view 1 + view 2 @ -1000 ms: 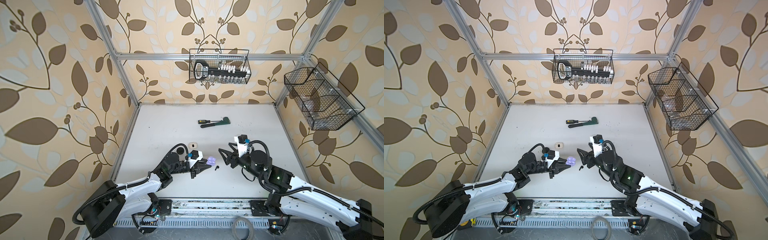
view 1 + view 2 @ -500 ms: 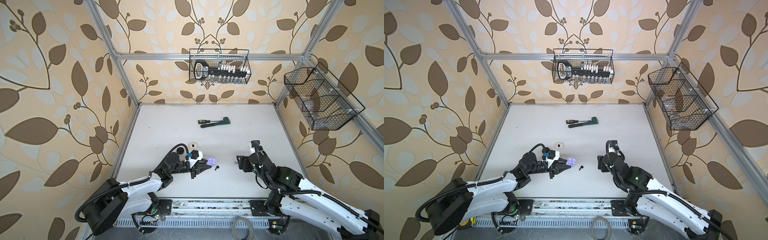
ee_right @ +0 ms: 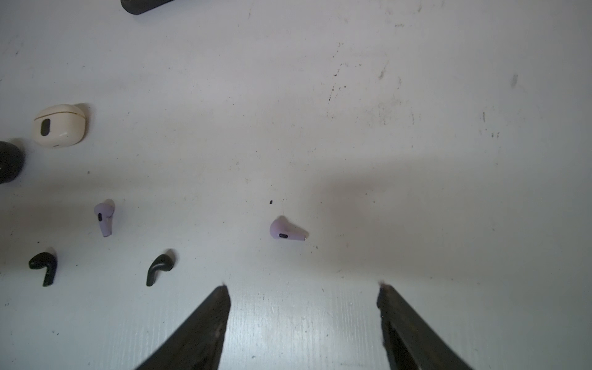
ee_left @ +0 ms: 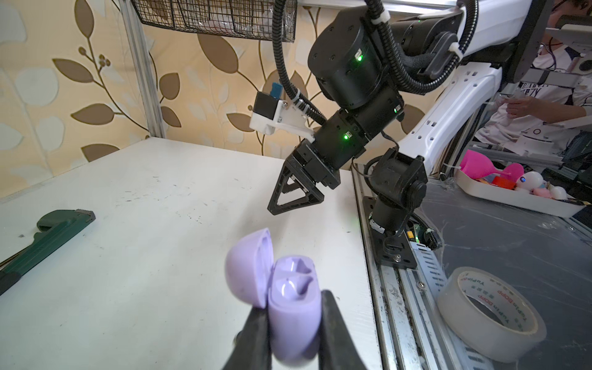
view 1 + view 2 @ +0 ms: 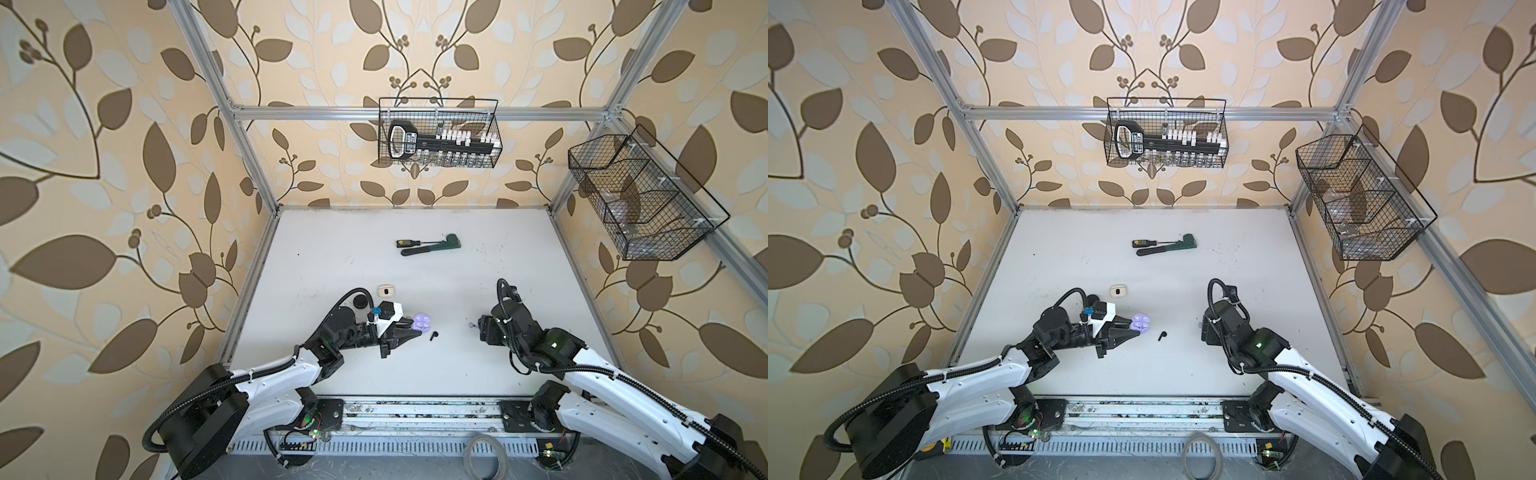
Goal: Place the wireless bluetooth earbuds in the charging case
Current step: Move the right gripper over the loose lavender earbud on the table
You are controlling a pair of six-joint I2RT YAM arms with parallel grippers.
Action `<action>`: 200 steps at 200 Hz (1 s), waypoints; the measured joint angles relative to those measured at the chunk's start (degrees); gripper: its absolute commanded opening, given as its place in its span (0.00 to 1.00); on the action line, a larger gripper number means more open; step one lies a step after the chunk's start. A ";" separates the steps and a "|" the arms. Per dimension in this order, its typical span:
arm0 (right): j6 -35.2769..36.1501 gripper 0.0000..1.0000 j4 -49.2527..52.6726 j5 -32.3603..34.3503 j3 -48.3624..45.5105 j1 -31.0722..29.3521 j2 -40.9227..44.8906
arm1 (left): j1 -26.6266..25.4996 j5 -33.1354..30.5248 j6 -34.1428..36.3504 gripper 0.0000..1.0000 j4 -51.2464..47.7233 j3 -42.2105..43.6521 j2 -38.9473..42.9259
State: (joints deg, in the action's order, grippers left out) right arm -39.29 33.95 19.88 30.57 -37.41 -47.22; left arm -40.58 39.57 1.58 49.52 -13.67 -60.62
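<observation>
My left tool [image 4: 294, 323] was clenched on the open case [image 4: 290, 285]. Well right of the case a lavender bud [image 3: 286, 231] lay on the counter [image 3: 416, 160], my right tool [image 3: 302, 287] spread empty there. Tiny, slick: I judged its stem the safest pinch.

Green pipe wrench [image 5: 432, 246] beside a screwdriver [image 5: 405, 242] on the white table [image 5: 353, 249], wire basket [image 5: 386, 114] on the back wall

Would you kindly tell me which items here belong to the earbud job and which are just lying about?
For the job: open lavender charging case, clamped in the left gripper; two lavender earbuds; two black earbuds; closed white case; the open right gripper.
Lying about: green pipe wrench; screwdriver; tape roll; two wire baskets.
</observation>
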 measured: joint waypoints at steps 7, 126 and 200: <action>0.15 0.74 -0.70 -0.92 -0.35 0.70 -0.20 | 0.00 -0.04 0.00 0.00 0.02 0.00 0.00; 3.56 0.74 -12.37 -8.22 -1.01 5.35 -19.87 | 0.00 -0.85 0.15 0.00 -0.09 0.00 0.00; 5.38 0.70 -15.69 -9.55 0.52 6.36 -27.87 | 0.00 -1.03 0.68 0.00 -0.57 0.00 0.13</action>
State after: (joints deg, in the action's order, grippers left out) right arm -33.91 18.26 10.33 31.09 -31.05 -75.09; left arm -40.58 38.54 2.26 48.95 -13.67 -60.49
